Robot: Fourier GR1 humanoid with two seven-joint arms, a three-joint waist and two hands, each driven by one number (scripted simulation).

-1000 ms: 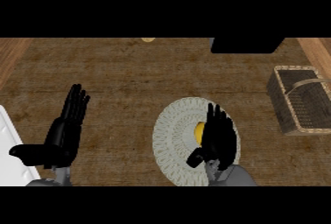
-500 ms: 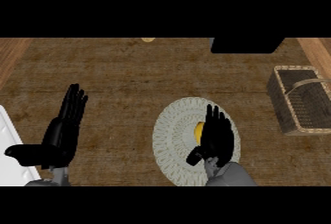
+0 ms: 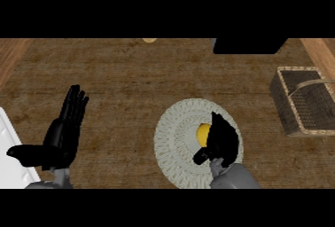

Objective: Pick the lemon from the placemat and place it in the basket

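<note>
A: Where is the lemon [image 3: 203,132]?

B: On the mat [image 3: 177,150], the round pale woven one in the lower middle of the counter [image 3: 131,80]. It lies a little right of the mat's middle. Only its left part shows, a yellow sliver; the rest is behind the right hand [image 3: 222,138].

A: Does that hand hold it?

B: I cannot tell. The right hand rises from the lower edge on its grey forearm, right beside the lemon and covering its right side. Its fingers look bent over toward the fruit, with the thumb sticking out to the left, lower down. Whether anything wraps or touches the lemon is hidden by the black of the hand itself.

A: And the left hand [image 3: 62,133]?

B: It rests at the lower left, well apart from the mat. Its fingers are straight and point up the view, the thumb held out to the left. It holds nothing.

A: The basket [image 3: 291,104]?

B: At the right edge, a brown wicker one with a curved handle across its top. It stands well apart from the mat, up and to the right of it. I see nothing inside it.

A: Anything else?

B: A white object [image 3: 13,153] pokes in at the lower left edge, just left of the left hand. A dark box [image 3: 248,45] sits at the top, right of centre, and a small pale yellow thing [image 3: 149,40] lies at the top edge left of it.
</note>
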